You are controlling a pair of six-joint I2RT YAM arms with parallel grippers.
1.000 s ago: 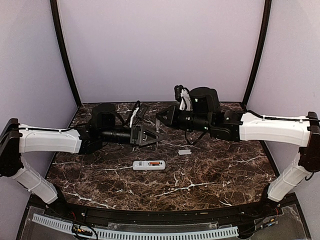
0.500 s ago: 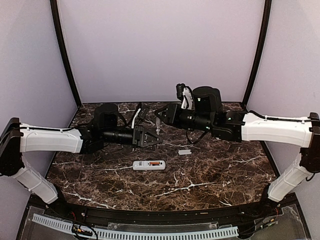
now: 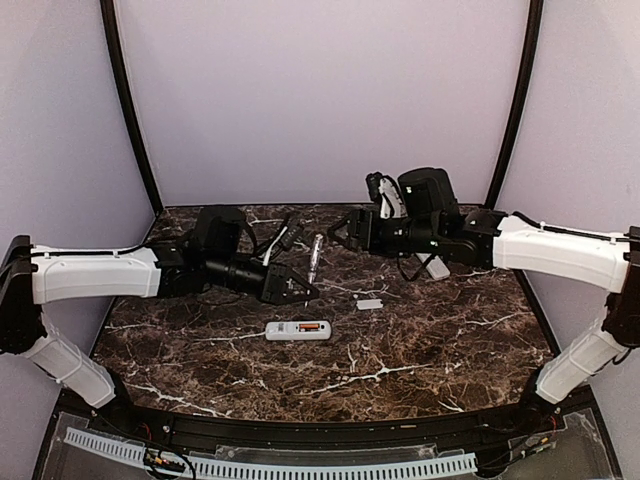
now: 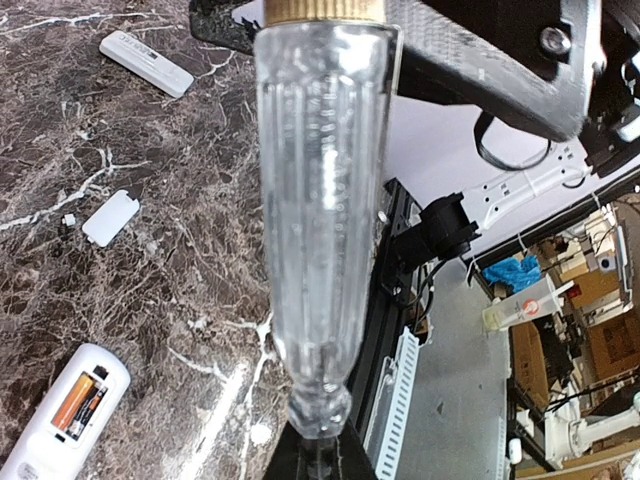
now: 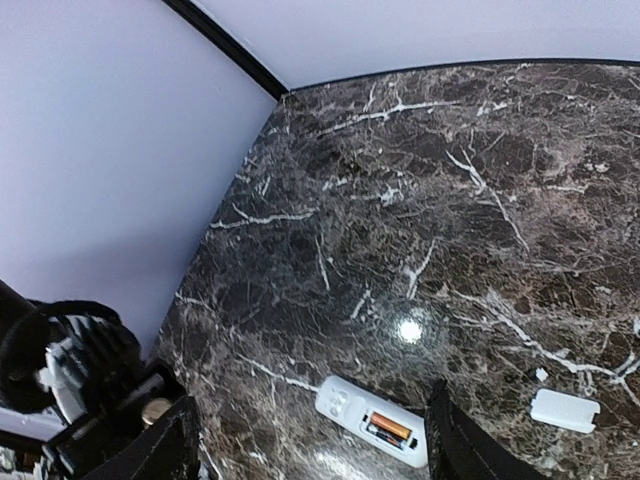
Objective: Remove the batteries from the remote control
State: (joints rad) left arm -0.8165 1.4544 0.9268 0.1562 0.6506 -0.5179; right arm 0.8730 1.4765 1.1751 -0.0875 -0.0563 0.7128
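Note:
The white remote control (image 3: 298, 330) lies face down mid-table with its compartment uncovered, and orange batteries (image 3: 311, 327) sit inside it. My left gripper (image 3: 298, 290) hovers above and behind the remote, shut on the metal shaft of a clear-handled screwdriver (image 3: 314, 252). In the left wrist view the handle (image 4: 325, 200) stands up from the jaws (image 4: 320, 455), with the remote (image 4: 40, 440) and batteries (image 4: 80, 400) at lower left. My right gripper (image 3: 345, 232) is open and empty, off to the right of the screwdriver. Between its fingers I see the remote (image 5: 345, 400) and batteries (image 5: 388, 428).
The loose white battery cover (image 3: 370, 304) lies to the right of the remote, also seen as the cover (image 4: 110, 217) and the cover (image 5: 565, 410). Another white remote-like piece (image 3: 437, 268) lies under the right arm. Lilac walls close the back and sides.
The screwdriver passed from my right gripper to my left. The left jaws closed on its shaft, while the right jaws opened and drew back to the right.

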